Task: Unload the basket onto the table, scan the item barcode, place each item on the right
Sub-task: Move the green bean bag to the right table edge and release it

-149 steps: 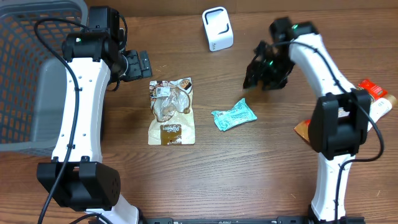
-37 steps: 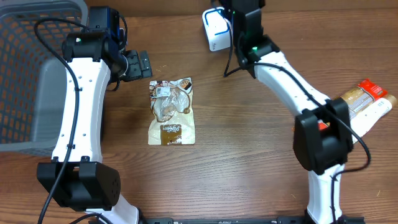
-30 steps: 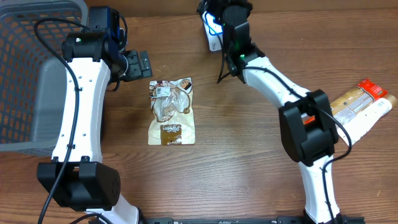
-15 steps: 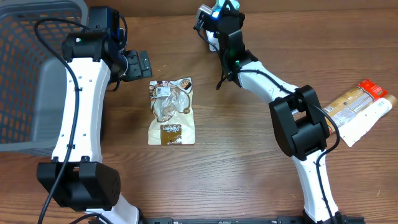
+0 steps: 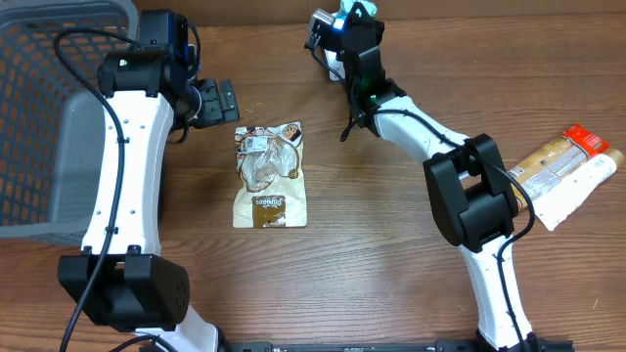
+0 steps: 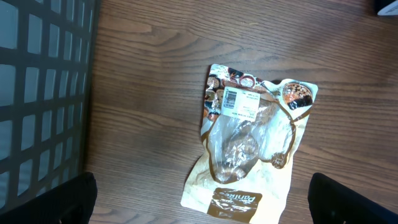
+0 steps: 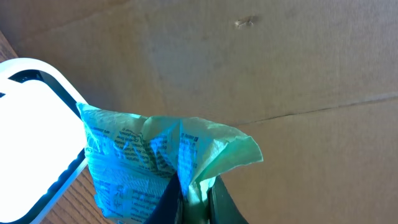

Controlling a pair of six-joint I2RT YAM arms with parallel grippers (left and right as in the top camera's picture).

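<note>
My right gripper (image 7: 193,196) pinches the packet (image 7: 137,155), seemingly light and crinkly, by its edge beside the scanner (image 7: 31,118); my left gripper (image 5: 210,101) gapes empty.

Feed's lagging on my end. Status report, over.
Right tool shut on teal packet, held at white scanner. Left tool open, empty, near brown pouch. No obstruction seen at scanner.

A grey basket (image 5: 39,117) walls off the upper left; the right arm (image 5: 421,73) and its teal packet (image 7: 137,158) crowd the top centre. A pouch (image 5: 270,176) lies centre-left, packets (image 5: 572,156) at the right edge, with bare table (image 5: 372,225) between.
</note>
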